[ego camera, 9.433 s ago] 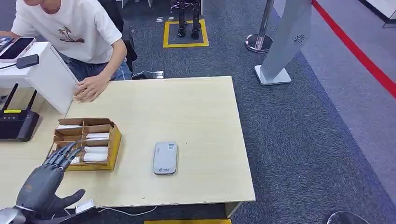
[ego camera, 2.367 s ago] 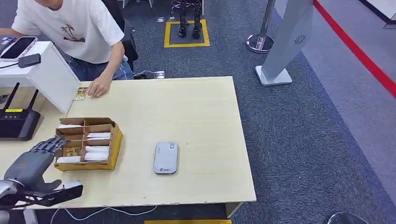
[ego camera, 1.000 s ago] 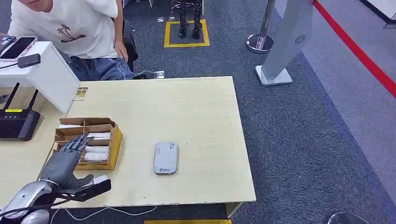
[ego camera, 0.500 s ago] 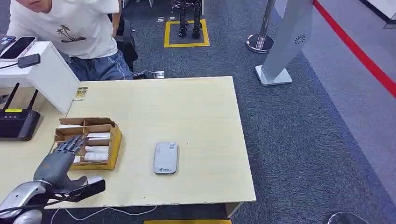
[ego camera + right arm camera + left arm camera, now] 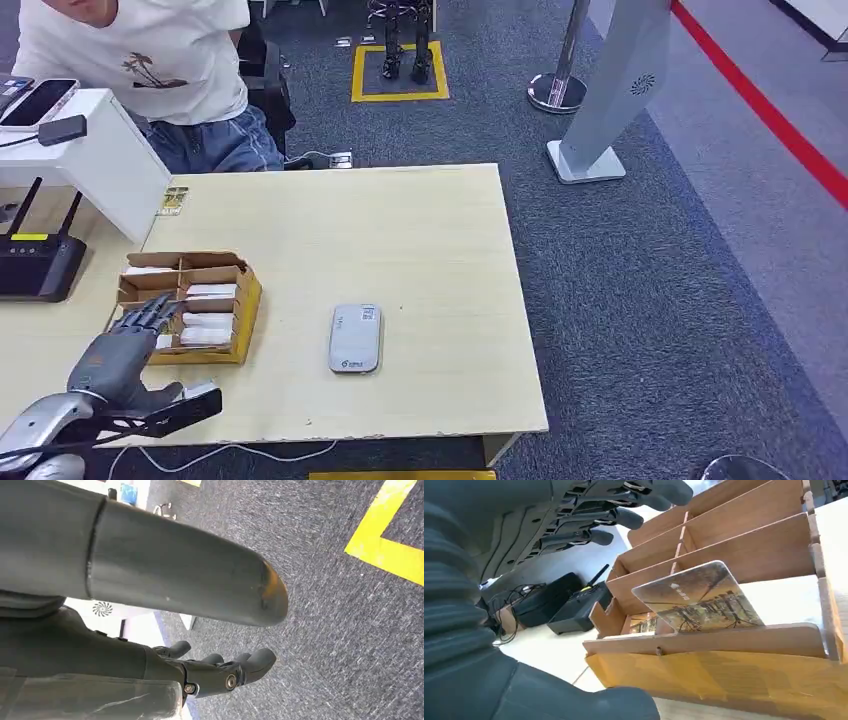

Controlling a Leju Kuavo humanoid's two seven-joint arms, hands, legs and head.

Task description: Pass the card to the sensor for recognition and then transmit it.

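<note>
My left hand [image 5: 115,352] hovers at the near left corner of the brown cardboard card box [image 5: 243,300], fingers spread and holding nothing. In the left wrist view the left hand [image 5: 489,595] is open just before the box [image 5: 724,680], where a picture card [image 5: 699,597] leans tilted in the nearest compartment. The grey card sensor [image 5: 354,338] lies flat on the table to the right of the box. Another small card [image 5: 172,200] lies at the table's far left edge. My right hand [image 5: 100,645] hangs over the carpet with loosely curved fingers and nothing in it.
A person in a white shirt [image 5: 150,60] sits beyond the far left corner. A white box [image 5: 110,160] and a black router [image 5: 35,265] stand left of the light wooden table [image 5: 420,260]. White card stacks [image 5: 205,322] fill part of the box. A cable [image 5: 260,455] hangs at the near edge.
My left hand has drawn back slightly toward the near left, off the box's middle. The person's arm has pulled back from the table's far edge.
</note>
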